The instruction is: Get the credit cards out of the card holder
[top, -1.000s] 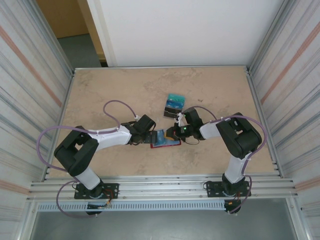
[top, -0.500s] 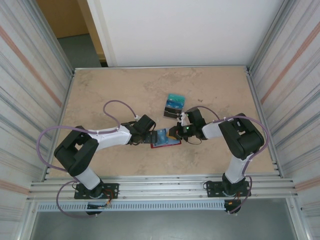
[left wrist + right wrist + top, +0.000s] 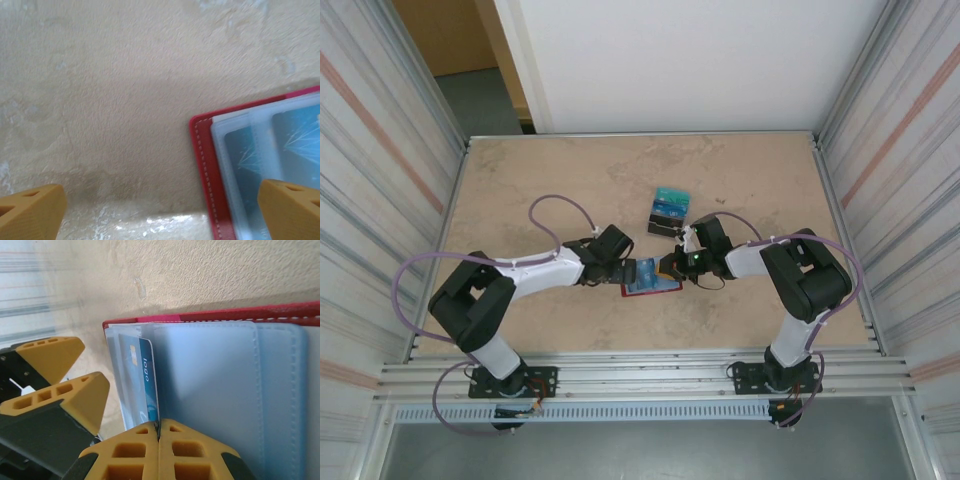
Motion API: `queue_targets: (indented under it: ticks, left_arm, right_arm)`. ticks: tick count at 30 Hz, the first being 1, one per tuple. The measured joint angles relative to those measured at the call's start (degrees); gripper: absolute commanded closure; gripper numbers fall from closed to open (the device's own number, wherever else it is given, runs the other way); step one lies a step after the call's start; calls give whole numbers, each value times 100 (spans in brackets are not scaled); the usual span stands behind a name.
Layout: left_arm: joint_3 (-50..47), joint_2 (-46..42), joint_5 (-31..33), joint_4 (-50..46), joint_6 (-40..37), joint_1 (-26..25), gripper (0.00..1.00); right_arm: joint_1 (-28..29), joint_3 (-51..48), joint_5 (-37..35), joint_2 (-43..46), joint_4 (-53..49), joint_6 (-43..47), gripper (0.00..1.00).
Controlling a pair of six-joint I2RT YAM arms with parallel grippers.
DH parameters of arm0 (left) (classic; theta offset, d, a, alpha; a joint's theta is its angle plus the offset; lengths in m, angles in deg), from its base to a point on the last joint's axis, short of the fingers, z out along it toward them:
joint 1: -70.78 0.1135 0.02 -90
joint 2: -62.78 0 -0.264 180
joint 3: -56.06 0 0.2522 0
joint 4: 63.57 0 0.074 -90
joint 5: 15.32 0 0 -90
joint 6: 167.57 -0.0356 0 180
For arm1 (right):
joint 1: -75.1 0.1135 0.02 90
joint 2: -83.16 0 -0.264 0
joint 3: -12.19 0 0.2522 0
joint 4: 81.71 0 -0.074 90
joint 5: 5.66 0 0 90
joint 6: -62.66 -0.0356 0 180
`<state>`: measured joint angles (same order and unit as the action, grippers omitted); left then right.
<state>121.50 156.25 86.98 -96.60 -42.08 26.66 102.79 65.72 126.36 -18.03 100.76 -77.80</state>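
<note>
Card (image 3: pixel 145 385) in right end effector (image 3: pixel 158 431)

Light's even and soft from overhead, table (image 3: pixel 570 180) bright. Left wrist view is soft: card holder (image 3: pixel 200 150) stitching fuzzy, dim shadow band above-left of it, small glare patch below-left. My right fingers (image 3: pixel 135 452) blur up close; credit card (image 3: pixel 147 375) print sharp.

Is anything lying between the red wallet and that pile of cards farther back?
Nothing visible lies there: bare table separates the card holder from the stacked cards. The right pincer, shut, sits at the holder's edge.
</note>
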Motion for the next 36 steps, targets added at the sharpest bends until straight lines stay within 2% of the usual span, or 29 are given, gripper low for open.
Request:
queue_targets:
  ticks: [15,18,32,36]
  left_arm:
    - [221,249,0,-22,-136,-90,1]
    - [221,358,-35,-22,-136,-90,2]
    - [221,413,-68,26,-101,-90,1]
    - [221,415,-72,28,-98,-90,1]
  right_arm:
    - [4,0,4,0,7,-9,100]
    - [4,0,13,0,59,-28,95]
    - [-11,-181,330,-411,1325,-662,82]
    - [-11,-181,354,-476,1563,-774,85]
